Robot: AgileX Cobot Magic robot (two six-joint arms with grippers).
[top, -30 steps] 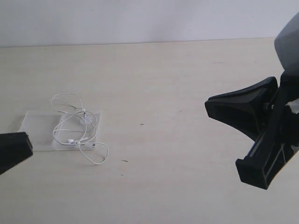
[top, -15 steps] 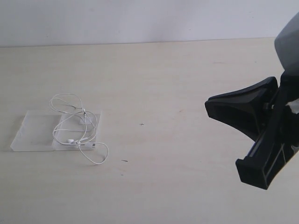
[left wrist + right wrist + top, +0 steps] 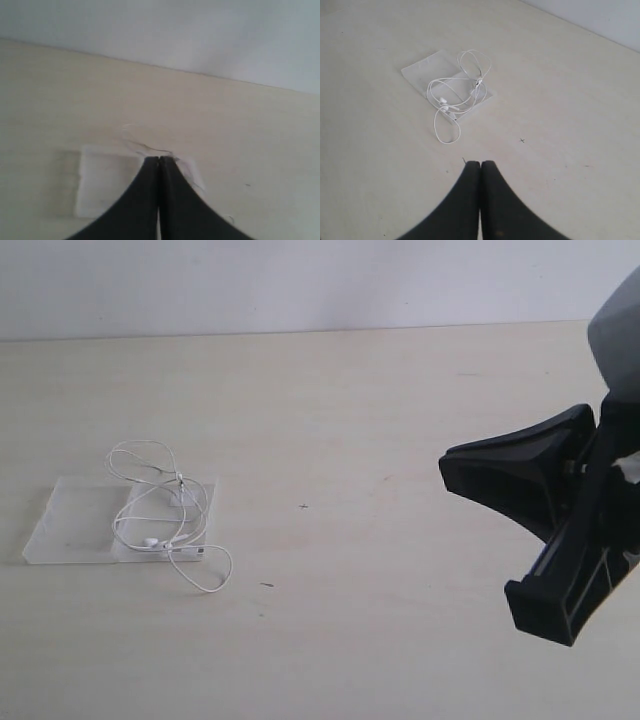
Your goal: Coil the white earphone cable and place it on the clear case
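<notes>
thin white earphone wire [image 3: 150,541]: loose loops on flat clear plastic case [image 3: 75,525], just ahead of left fingers [image 3: 145,192] | left fingers: pressed together, empty | right fingers [image 3: 496,200]: same, far off

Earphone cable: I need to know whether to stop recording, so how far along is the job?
Done: the white earphone cable lies loosely looped, mostly on the clear case. In hand: nothing; the left hand and right hand are both shut, empty and apart from it. Left: perhaps tidying, since one loop spills onto the table.
</notes>
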